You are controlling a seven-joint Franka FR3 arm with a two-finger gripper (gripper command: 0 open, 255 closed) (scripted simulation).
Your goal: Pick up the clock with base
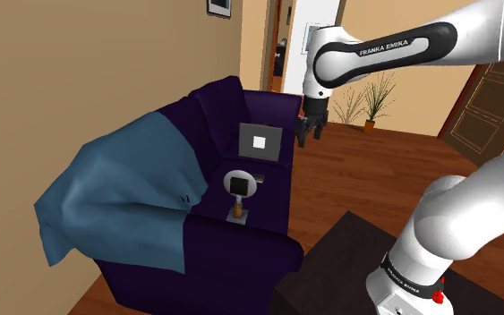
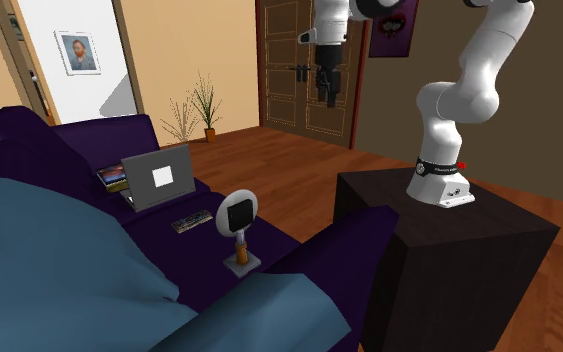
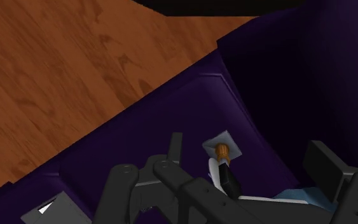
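Observation:
The clock [image 1: 238, 183] has a round white rim, a dark face, an orange stem and a flat grey square base [image 1: 240, 216]. It stands upright on the seat of a dark purple sofa [image 1: 268, 107]. In the second exterior view the clock [image 2: 238, 213] sits near the seat's front edge. My black gripper [image 1: 310, 132] hangs open and empty high above the seat, up and to the shoulder view's right of the clock, and the same gripper [image 2: 327, 90] shows well clear of it. Seen along the gripper [image 3: 250, 156], the clock [image 3: 224, 175] lies far below between the spread fingers [image 3: 175, 149], untouched.
An open grey laptop [image 1: 260, 141] stands behind the clock, with a small remote [image 2: 192, 219] and a book [image 2: 112, 177] nearby on the seat. A blue blanket [image 1: 124, 192] drapes the sofa's back and arm. Wooden floor [image 1: 366, 170] lies beside the sofa. The dark stand [image 2: 449, 250] carries the arm.

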